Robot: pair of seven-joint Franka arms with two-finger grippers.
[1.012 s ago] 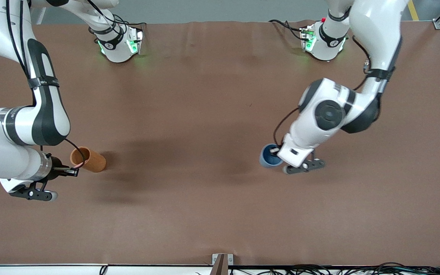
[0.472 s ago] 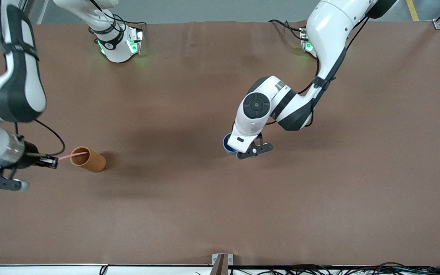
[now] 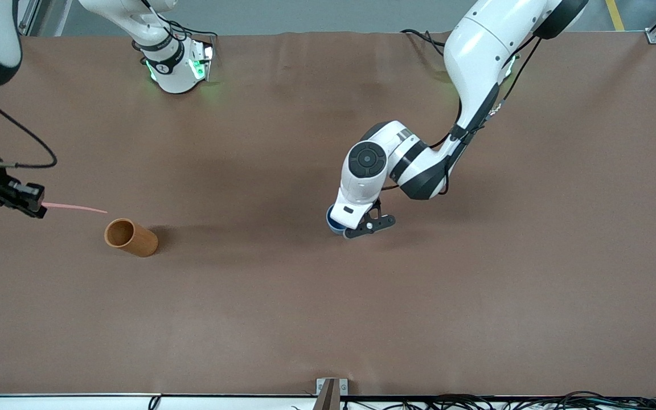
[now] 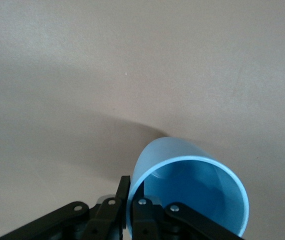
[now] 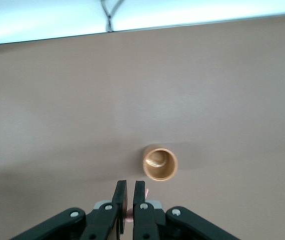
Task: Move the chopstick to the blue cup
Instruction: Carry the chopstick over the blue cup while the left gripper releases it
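Observation:
The thin pink chopstick hangs down from my right gripper, which is shut on one end of it over the table beside the orange cup. In the right wrist view the gripper pinches the chopstick, with the orange cup below it. My left gripper is shut on the rim of the blue cup, one finger inside and one outside. In the front view the blue cup shows only as a sliver under the left wrist, near the table's middle.
The orange cup stands upright and open toward the right arm's end of the table. Brown table cloth covers the table. A small bracket sits at the edge nearest the front camera.
My right gripper drew the chopstick out of the orange cup and rose away with it. My left arm carried the blue cup toward the table's middle.

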